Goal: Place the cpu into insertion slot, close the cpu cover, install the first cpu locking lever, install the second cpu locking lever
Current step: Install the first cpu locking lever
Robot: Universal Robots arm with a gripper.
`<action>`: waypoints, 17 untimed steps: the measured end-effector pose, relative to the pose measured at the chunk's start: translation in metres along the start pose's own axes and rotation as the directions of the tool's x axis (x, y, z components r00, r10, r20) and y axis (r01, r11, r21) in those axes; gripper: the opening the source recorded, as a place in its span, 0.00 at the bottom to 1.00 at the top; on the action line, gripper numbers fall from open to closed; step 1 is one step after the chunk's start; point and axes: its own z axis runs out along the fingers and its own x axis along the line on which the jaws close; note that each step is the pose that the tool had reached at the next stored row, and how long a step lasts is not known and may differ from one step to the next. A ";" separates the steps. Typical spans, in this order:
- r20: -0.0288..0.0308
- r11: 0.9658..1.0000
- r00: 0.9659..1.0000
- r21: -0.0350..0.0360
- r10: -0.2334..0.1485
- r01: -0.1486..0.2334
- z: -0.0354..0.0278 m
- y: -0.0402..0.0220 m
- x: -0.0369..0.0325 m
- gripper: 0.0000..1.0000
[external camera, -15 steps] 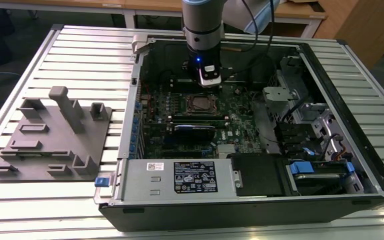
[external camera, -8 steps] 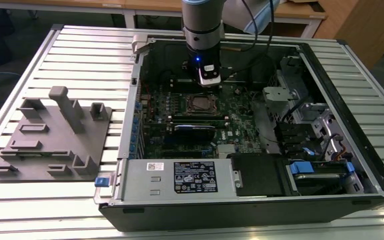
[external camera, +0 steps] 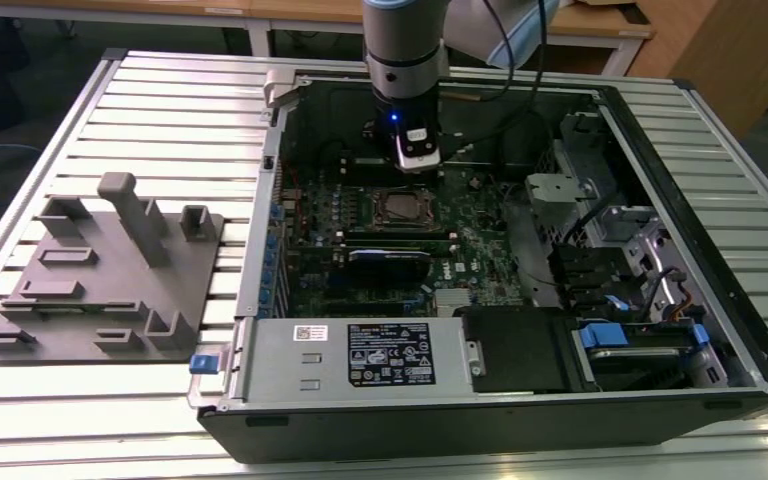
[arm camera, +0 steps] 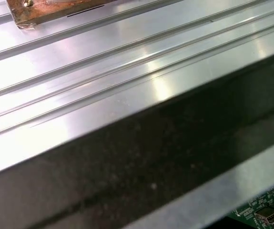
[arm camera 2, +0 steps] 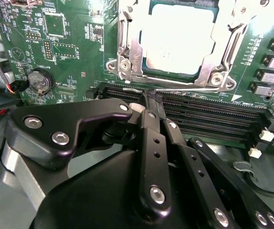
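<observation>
End effector (arm camera 2: 152,98) pointing down, seemingly closed | beside cpu cover (arm camera 2: 129,52)

A robot lab: slatted aluminium bench (external camera: 157,110); opened computer case (external camera: 491,432).

Silver-grey cpu (arm camera 2: 177,43) seated flat in insertion slot (external camera: 398,207), silvery cpu cover (arm camera 2: 128,52) lying closed around it

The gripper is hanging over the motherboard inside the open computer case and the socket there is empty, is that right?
Not quite. The socket is not empty: the second wrist view shows the silver chip sitting in it under the metal frame. The gripper does hang over the motherboard inside the open computer case.
</observation>
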 end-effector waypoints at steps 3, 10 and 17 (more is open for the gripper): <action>0.000 1.000 1.000 0.000 0.000 0.000 0.0001 -0.0004 -0.0002 0.11; 0.008 1.000 1.000 0.018 -0.003 0.003 0.0028 -0.0009 0.0001 0.11; 0.011 1.000 1.000 0.026 -0.005 0.005 0.0033 -0.0010 0.0001 0.11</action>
